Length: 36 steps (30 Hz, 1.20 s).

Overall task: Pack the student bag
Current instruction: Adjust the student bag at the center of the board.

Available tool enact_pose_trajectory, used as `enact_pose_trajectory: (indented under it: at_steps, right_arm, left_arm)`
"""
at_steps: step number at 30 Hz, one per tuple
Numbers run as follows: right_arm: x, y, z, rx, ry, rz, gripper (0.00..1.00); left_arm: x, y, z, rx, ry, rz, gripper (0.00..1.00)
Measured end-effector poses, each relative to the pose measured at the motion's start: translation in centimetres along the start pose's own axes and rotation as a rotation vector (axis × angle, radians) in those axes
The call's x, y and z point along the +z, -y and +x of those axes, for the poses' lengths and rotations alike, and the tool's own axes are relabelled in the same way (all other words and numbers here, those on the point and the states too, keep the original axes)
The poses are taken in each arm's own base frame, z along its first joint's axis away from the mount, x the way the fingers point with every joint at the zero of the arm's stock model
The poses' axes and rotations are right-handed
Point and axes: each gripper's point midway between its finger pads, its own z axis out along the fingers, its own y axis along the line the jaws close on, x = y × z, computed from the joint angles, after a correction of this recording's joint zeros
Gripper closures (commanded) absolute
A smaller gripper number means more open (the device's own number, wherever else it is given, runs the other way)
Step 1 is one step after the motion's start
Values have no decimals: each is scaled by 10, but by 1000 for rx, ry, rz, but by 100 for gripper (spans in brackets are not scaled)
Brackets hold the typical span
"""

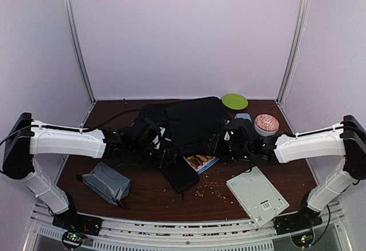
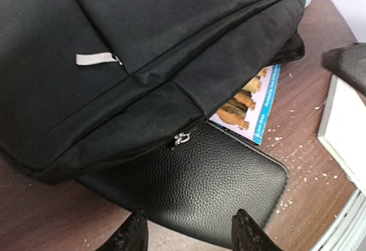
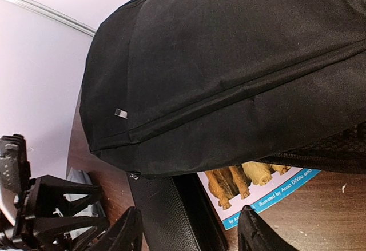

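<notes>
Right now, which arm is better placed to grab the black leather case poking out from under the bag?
Left, I'd say. The left gripper is open, with the black leather case just ahead of it. The right gripper is farther from the case, which pokes out from under the student bag.

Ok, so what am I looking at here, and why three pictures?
Two white robot arms stand at the near edge of a brown table. One picture looks down from above; the other two come from a camera on each wrist. The left pincer and right pincer both stand open, holding nothing. Between them lies a large black fabric bag, over a black leather case and a blue-edged picture book of dogs. Nearby: a grey pouch, a flat white slab, a green disc.
</notes>
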Motion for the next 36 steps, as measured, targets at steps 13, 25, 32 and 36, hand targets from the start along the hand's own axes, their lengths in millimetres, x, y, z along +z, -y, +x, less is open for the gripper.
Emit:
enact_pose_trajectory:
  at_steps: [13,25,32,36]
  right_arm:
    - [-9,3,-3,-41,22,2,46]
    - [-24,-5,-13,-68,59,-29,47]
    - [-25,-5,-15,-81,69,-25,48]
    - [-27,-6,-17,-80,76,-28,48]
  left_arm:
    - [41,-7,6,-3,5,-46,58]
    - [50,-10,-13,-19,107,-51,68]
    - [59,-10,-11,-12,107,-49,72]
    - [61,-10,-11,-10,107,-47,75]
